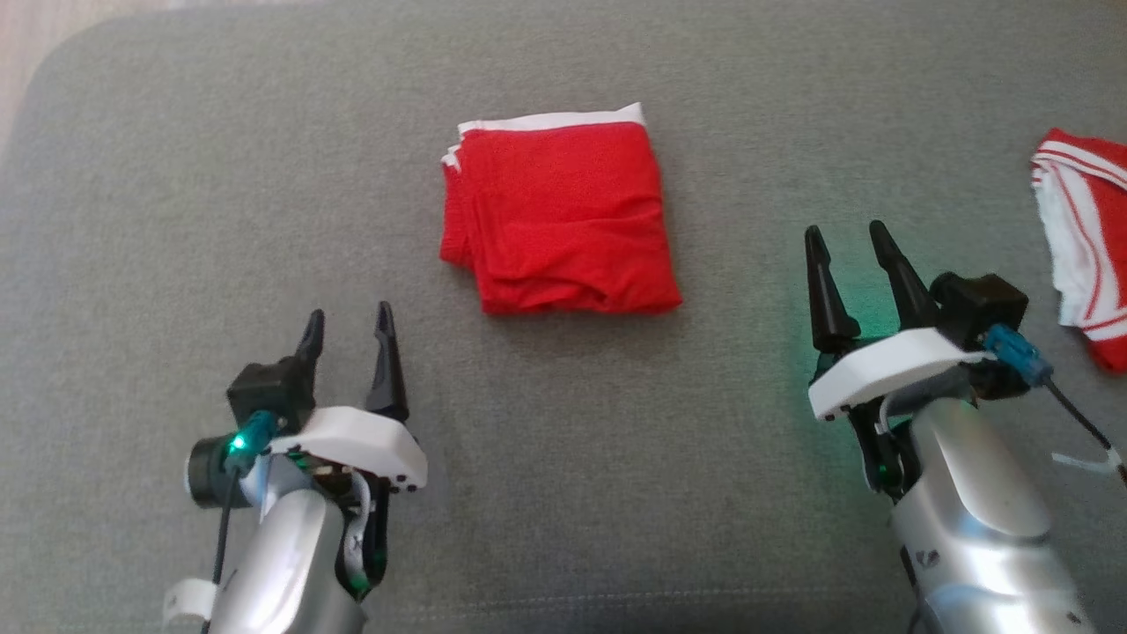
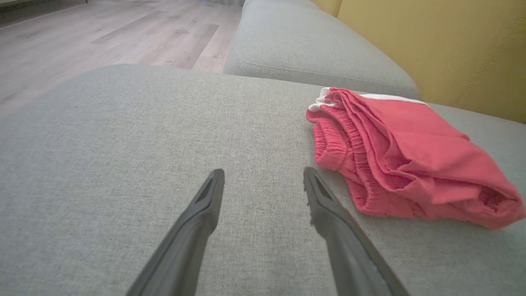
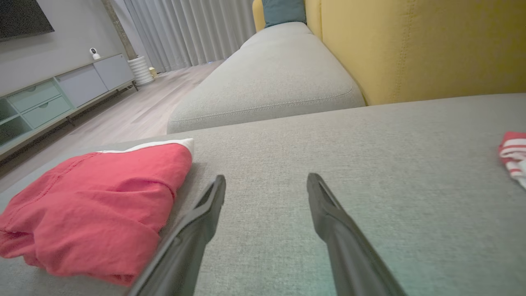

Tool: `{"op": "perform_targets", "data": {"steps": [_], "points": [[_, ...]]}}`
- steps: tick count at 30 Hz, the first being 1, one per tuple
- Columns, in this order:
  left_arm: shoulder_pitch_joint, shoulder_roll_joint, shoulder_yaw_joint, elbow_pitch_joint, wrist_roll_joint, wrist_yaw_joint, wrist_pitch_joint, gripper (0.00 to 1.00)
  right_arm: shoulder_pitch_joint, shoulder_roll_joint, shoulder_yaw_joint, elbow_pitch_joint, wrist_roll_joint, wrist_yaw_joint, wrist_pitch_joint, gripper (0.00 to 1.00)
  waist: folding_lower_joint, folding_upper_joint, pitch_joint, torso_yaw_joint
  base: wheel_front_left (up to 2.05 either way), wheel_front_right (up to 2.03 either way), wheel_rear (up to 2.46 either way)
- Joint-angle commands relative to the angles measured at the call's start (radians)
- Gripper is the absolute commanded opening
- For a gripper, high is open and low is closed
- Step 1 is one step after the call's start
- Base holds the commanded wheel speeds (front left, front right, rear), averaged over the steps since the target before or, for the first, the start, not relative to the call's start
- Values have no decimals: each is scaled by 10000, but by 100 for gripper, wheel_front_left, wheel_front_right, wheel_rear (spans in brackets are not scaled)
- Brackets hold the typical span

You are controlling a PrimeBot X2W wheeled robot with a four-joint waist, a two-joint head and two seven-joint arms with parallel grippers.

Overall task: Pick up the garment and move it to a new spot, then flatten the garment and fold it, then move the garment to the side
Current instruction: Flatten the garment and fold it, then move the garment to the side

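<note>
Grey sofa cushion (image 1: 176, 220) with the red garment (image 1: 559, 216) at its centre, already folded into a compact square, white trim along the far edge. The left gripper (image 1: 348, 317) and right gripper (image 1: 847, 231) flanked it, clear of the cloth, fingers spread and empty. The remaining sideways move would likely go best with every layer pinched at opposite edges, so that the fold held.

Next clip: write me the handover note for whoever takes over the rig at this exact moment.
Both open and empty: left tool near left of the garment, right tool to its right, neither touching it.
The red garment lies folded into a compact square mid-cushion.
A striped cloth lies at the far right edge.
Done: the fold looks finished.
Left: probably moving the garment to the side.
</note>
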Motion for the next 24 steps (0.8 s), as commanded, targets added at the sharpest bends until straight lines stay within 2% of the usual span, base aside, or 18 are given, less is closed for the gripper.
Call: {"op": "perform_targets", "data": {"steps": [1,8,17,24], "points": [[-231,169,433,-342,136,22,-53,100,20,176,103,-428,-140,-9,-107,100,0,-1,-72,-99,0,0,0],[107,169,787,-356,414,74,-53,100,659,184,-24,-764,153,-9,-108,100,0,-1,-443,-303,0,0,0],[1016,169,1106,-415,659,132,-53,100,1216,186,228,-770,485,-9,-108,100,0,-1,-1203,-471,0,0,0],[1516,169,1241,-450,740,125,-53,100,1459,186,389,-676,814,-9,-108,100,0,-1,-1389,-516,0,0,0]]}}
